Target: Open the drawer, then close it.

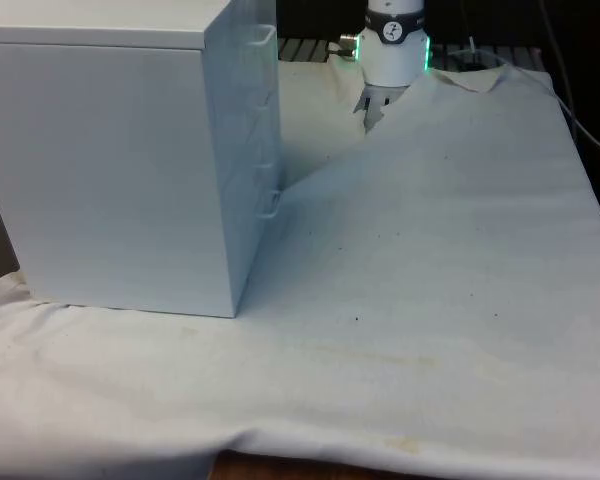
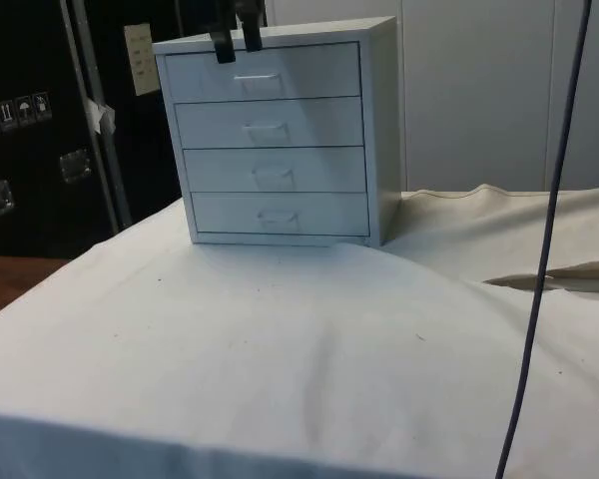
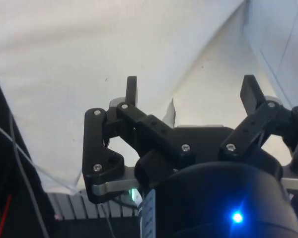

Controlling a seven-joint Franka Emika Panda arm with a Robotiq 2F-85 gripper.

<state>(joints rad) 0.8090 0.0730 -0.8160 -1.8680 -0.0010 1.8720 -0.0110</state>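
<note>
A white chest of drawers (image 2: 280,140) stands on the cloth with four drawers, all pushed in flush. Each drawer carries a small white handle; the top drawer's handle (image 2: 257,80) sits near the middle of its front. My gripper (image 2: 236,46) hangs at the height of the chest's top edge, in front of the top drawer (image 2: 309,72) and a little to the side of its handle. It is open with nothing between its fingers (image 3: 132,91). In the front view the chest (image 1: 110,160) shows its plain side, its handles (image 1: 268,205) jutting towards the front view's right.
The white cloth (image 1: 430,260) lies rumpled, with a raised fold (image 2: 539,274) beside the chest. A dark cable (image 2: 544,249) hangs down close to the side camera. The arm's base (image 1: 390,50) stands at the table's far end.
</note>
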